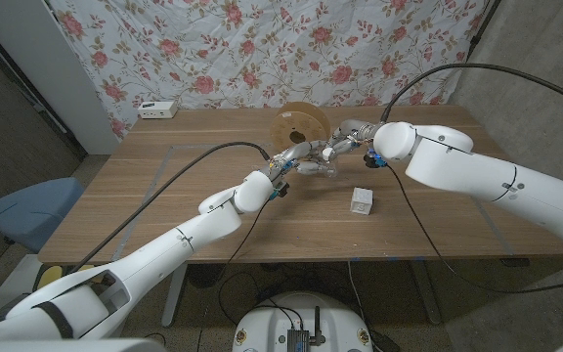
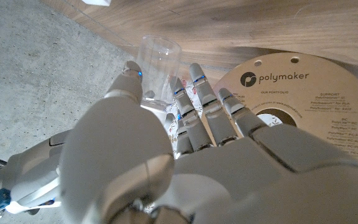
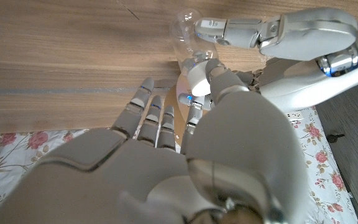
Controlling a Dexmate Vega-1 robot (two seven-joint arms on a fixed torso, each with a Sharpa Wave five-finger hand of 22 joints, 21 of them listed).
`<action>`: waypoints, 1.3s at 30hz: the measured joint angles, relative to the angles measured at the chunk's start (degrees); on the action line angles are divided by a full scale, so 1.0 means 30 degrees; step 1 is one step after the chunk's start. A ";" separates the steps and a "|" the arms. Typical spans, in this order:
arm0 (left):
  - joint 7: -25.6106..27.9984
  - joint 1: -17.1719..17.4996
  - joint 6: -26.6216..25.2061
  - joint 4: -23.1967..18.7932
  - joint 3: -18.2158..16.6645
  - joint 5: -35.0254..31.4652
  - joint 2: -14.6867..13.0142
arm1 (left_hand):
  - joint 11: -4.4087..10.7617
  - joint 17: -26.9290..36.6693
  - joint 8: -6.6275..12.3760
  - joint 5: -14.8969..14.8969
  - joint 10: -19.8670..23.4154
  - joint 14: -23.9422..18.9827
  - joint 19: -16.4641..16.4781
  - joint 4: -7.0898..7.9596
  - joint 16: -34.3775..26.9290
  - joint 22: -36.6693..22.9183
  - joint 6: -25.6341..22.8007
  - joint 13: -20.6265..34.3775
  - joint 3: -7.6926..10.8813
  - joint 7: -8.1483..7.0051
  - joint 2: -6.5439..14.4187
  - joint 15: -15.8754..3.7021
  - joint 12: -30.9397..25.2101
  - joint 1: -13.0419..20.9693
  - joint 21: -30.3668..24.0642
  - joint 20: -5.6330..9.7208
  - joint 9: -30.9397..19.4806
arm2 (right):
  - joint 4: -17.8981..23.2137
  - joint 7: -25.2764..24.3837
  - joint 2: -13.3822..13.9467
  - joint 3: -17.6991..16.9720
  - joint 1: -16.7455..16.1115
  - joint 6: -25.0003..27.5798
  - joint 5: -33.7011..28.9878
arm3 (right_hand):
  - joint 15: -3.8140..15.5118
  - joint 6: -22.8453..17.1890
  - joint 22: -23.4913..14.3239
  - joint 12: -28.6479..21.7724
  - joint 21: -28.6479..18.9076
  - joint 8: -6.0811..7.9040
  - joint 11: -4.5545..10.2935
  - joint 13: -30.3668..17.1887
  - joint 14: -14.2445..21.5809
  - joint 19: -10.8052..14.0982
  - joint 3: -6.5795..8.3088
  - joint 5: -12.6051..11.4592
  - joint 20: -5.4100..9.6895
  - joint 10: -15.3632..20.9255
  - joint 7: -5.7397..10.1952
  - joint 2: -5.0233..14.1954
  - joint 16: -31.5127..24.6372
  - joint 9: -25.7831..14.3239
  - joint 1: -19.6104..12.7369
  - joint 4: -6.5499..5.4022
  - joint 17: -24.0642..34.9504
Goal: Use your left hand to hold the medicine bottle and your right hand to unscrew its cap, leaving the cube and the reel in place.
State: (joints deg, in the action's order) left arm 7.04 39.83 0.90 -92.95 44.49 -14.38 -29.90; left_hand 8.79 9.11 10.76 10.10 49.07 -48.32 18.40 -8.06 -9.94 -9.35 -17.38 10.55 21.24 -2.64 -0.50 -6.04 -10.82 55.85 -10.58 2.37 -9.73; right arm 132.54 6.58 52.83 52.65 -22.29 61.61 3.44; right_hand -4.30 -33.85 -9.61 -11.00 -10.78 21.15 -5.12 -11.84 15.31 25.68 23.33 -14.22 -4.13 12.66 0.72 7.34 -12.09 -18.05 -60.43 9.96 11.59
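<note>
1. The bottle (image 1: 323, 168) is seen near the table's (image 1: 164, 196) middle, in front of the reel (image 1: 304, 122) and well apart from the cube (image 1: 362, 200), which lies nearer the front edge.
2. The left hand (image 1: 296, 156) is closed around the bottle: in the left wrist view its fingers (image 2: 197, 93) are wrapped on one side of the clear body (image 2: 159, 62) and the thumb on the other.
3. The bottle's long axis is judged to stand roughly upright, cap end up; exact tilt cannot be told.
4. The right hand is met at the bottle's far end. In the right wrist view its thumb (image 3: 211, 78) is pressed near the bottle's end (image 3: 188, 31), fingers (image 3: 151, 112) partly spread. A full grasp on the cap cannot be told.
5. The cap itself is seen in the right wrist view.
6. Judgement: the twist is to be made about that roughly upright axis, right hand nearer the cap end.
</note>
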 measured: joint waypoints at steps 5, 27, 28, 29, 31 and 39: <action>-0.0002 -0.0007 0.0005 0.0014 0.0000 0.0002 0.0016 | -0.0003 0.0000 0.0000 0.0000 -0.0003 0.0000 -0.0001 0.0000 0.0000 0.0000 0.0000 -0.0001 0.0000 0.0000 -0.0002 0.0000 0.0001 0.0001 0.0000 0.0000 0.0000 | -0.0027 0.0160 0.0065 -0.0301 -0.0170 -0.0298 0.0140 | 0.0000 0.0691 0.0001 -0.0001 0.0000 -0.0499 0.0028 0.0000 0.0001 0.0001 0.0025 -0.0065 0.0000 -0.0177 -0.0013 0.0073 0.0000 0.0132 -0.0070 -0.0025 -0.0001; 0.0017 0.0026 -0.0178 -0.0054 0.0027 0.0003 0.0028 | -0.0035 0.0000 0.0000 0.0000 -0.0038 0.0000 0.0000 -0.0021 0.0000 0.0001 0.0000 -0.0018 0.0089 0.0000 -0.0004 0.0000 0.0019 0.0004 0.0000 0.0000 0.0000 | -0.0030 0.0554 0.0252 -0.1236 -0.0811 -0.0999 0.0610 | -0.0656 0.1772 -0.0048 -0.0009 -0.0001 -0.1626 -0.0585 0.0000 -0.0503 -0.0306 -0.1340 0.0379 -0.0450 -0.0784 -0.0958 -0.1284 0.0080 0.0700 0.2017 -0.0802 -0.0003; 0.0020 0.0026 -0.0178 -0.0055 0.0030 0.0002 0.0026 | -0.0036 0.0001 0.0000 0.0000 -0.0039 0.0000 0.0000 0.0006 0.0000 0.0000 0.0000 -0.0018 0.0117 0.0000 -0.0005 0.0000 0.0020 0.0004 0.0000 0.0000 0.0000 | -0.0010 0.0558 0.0258 -0.1248 -0.0825 -0.0999 0.0611 | -0.0656 0.1774 -0.0049 -0.0009 -0.0001 -0.1627 -0.0525 0.0000 -0.0503 -0.0342 -0.1413 0.0408 -0.0486 -0.0863 -0.0959 -0.1288 0.0080 0.0703 0.2217 -0.0875 -0.0003; 0.0020 0.0026 -0.0178 -0.0055 0.0031 0.0002 0.0025 | -0.0037 0.0000 0.0000 0.0000 -0.0040 0.0000 0.0000 0.0023 0.0000 0.0001 0.0000 -0.0018 0.0135 0.0000 -0.0005 0.0000 0.0022 0.0004 0.0000 0.0000 0.0000 | -0.0010 0.0559 0.0258 -0.1248 -0.0825 -0.0999 0.0610 | -0.0656 0.1846 -0.0049 -0.0010 -0.0001 -0.1741 -0.0586 0.0001 -0.0503 -0.0341 -0.1462 0.0510 -0.0485 -0.0924 -0.1031 -0.1339 0.0080 0.0766 0.2322 -0.0924 -0.0003; 0.0021 0.0027 -0.0178 -0.0057 0.0034 -0.0001 0.0021 | -0.0039 -0.0001 0.0000 0.0000 -0.0041 0.0000 0.0000 0.0023 0.0000 0.0000 0.0000 -0.0017 0.0134 0.0000 -0.0005 0.0000 0.0033 0.0005 0.0000 0.0000 0.0000 | 0.0055 0.0567 0.0263 -0.1255 -0.0828 -0.0958 0.0609 | -0.0730 0.1944 -0.0049 -0.0010 -0.0001 -0.1776 -0.0584 0.0001 -0.0578 -0.0400 -0.1564 0.0567 -0.0544 -0.1058 -0.1129 -0.1406 0.0079 0.0788 0.2599 -0.1027 -0.0003; 0.0062 0.0077 -0.0163 -0.0152 0.0035 -0.0056 -0.0030 | 0.0003 0.0000 0.0000 0.0000 0.0001 0.0000 0.0000 0.0023 0.0000 0.0000 -0.0001 -0.0009 0.0134 -0.0001 -0.0006 0.0000 0.0032 0.0005 0.0000 0.0000 0.0000 | 0.0274 0.0618 0.0233 -0.0887 -0.0529 -0.0386 0.0279 | -0.0861 0.1939 -0.0049 -0.0010 -0.0001 -0.1926 -0.0684 0.0000 -0.0710 -0.0404 -0.2038 0.0955 -0.0755 -0.1158 -0.1268 -0.1646 0.0079 0.0868 0.3530 -0.1346 -0.0004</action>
State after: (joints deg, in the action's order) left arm 7.22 40.07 0.42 -93.40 44.60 -14.55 -29.99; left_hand 8.80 9.10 10.76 10.10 49.07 -48.32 18.40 -7.99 -9.94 -9.35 -17.39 10.53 21.64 -2.64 -0.52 -6.04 -10.73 55.86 -10.58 2.37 -9.73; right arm 133.36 8.43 53.53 49.99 -23.88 60.45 4.28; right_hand -6.88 -28.03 -9.76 -11.03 -10.78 15.37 -7.17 -11.84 13.18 24.47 17.22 -11.35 -6.39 9.19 -3.09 2.40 -11.86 -15.44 -49.84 5.92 11.58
